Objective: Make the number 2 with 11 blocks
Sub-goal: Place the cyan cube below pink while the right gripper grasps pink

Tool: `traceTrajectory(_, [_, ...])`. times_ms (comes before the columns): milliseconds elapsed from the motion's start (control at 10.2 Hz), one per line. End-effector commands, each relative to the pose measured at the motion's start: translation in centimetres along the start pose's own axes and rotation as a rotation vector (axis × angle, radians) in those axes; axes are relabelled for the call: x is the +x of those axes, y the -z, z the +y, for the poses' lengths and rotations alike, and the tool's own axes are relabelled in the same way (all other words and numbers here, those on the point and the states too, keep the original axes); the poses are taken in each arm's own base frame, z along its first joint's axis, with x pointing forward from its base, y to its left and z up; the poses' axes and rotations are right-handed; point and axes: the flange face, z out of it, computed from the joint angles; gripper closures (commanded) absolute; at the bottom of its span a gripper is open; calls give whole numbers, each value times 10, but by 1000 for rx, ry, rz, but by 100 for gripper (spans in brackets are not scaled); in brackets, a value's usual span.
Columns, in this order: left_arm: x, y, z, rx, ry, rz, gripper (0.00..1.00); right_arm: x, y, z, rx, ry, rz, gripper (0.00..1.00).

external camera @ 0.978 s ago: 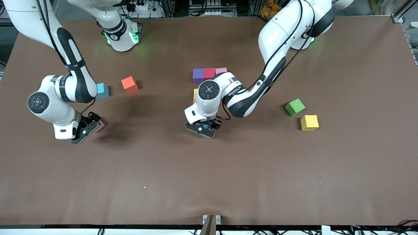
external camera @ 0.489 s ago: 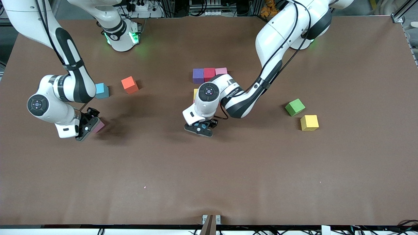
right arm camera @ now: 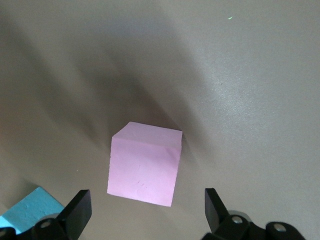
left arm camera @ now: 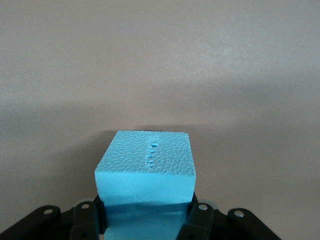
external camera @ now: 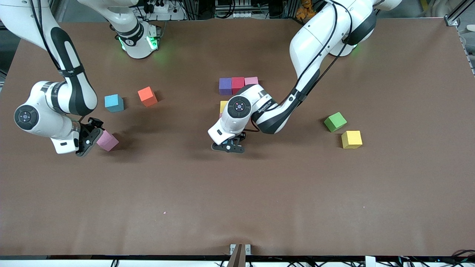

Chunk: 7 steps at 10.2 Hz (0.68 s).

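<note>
Your left hand point(external camera: 227, 145) grips a light blue block point(left arm camera: 145, 167) low over the desk point(external camera: 259, 193), just in front of the started number 2 point(external camera: 237, 85), where purple, red and pink blocks form 1 row. Your right hand point(external camera: 86, 138), fingers spread, hovers beside a pink block point(external camera: 107, 141).

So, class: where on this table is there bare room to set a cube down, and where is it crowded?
Bare: the wide table strip nearer the front camera than every cube, and the stretch between the orange cube and the purple cube. Crowded: around the purple-red-pink row under the left gripper.
</note>
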Motion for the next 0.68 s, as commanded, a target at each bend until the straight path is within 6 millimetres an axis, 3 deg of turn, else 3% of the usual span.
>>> traceTrajectory(0, [1,-7,3,-18,65,-17,100,-2,9,-5,3,17,9,0])
traceTrajectory(196, [-3,-14,3,-13,141,-48,100,-3,16,2,-13,30,17,0])
traceTrajectory(391, [-7,-19,2,2,173,-77,100,-29,27,18,19,44,10,0])
traceTrajectory(587, [-9,-20,1,6,181,-91,100,-33,33,28,23,35,5,0])
